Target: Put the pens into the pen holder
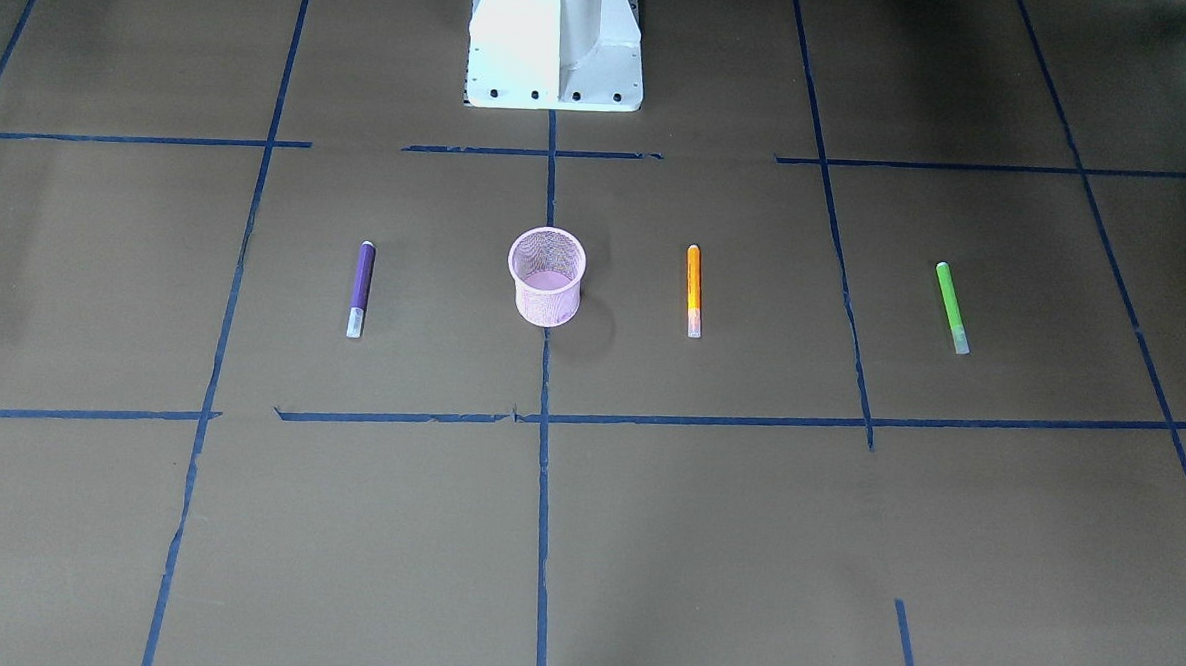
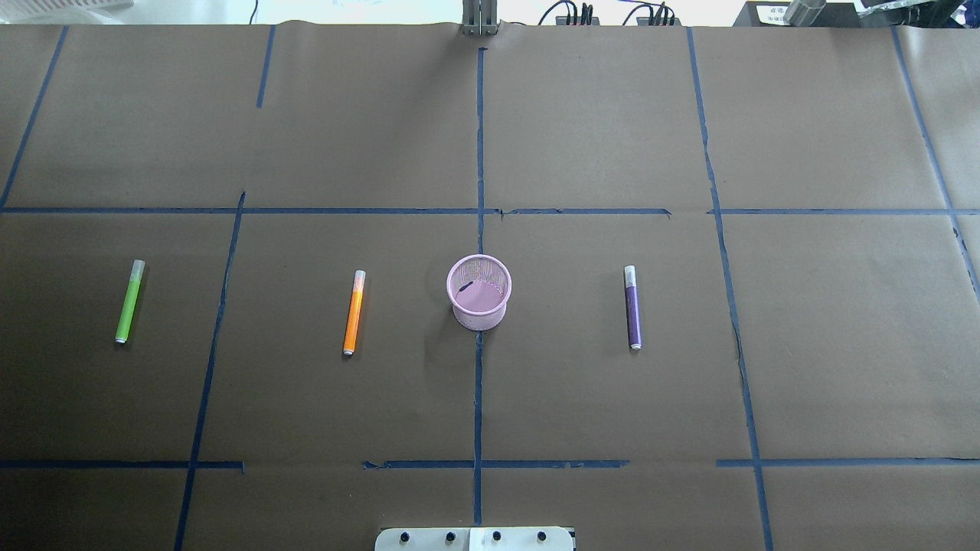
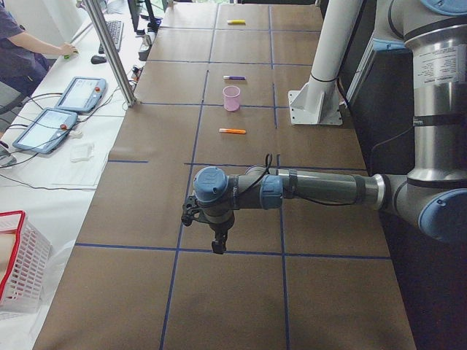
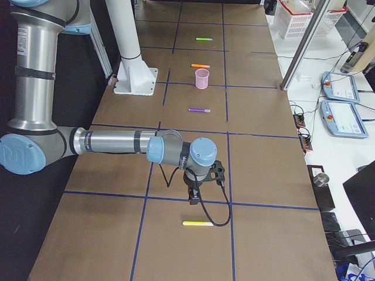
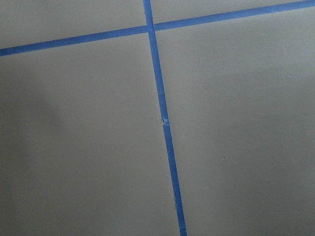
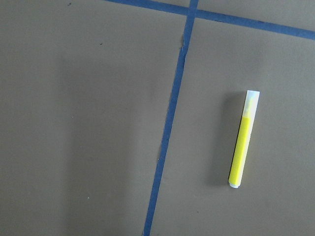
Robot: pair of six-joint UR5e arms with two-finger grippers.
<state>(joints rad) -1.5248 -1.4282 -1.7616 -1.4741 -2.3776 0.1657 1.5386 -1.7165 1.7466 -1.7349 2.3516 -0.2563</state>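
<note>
The pink mesh pen holder (image 2: 478, 292) stands upright at the table's middle, also in the front view (image 1: 546, 276). A purple pen (image 2: 632, 307), an orange pen (image 2: 354, 311) and a green pen (image 2: 129, 301) lie flat in a row beside it. A yellow pen (image 4: 198, 223) lies far out on the robot's right, also in the right wrist view (image 6: 243, 139). My right gripper (image 4: 194, 198) hangs just short of the yellow pen. My left gripper (image 3: 216, 244) hangs over bare paper at the other end. I cannot tell whether either is open or shut.
The white robot base (image 1: 556, 41) stands at the table's near edge. Blue tape lines (image 2: 478, 153) grid the brown paper. Touch consoles (image 3: 62, 109) and a white basket (image 3: 18, 255) sit beyond the table's far side.
</note>
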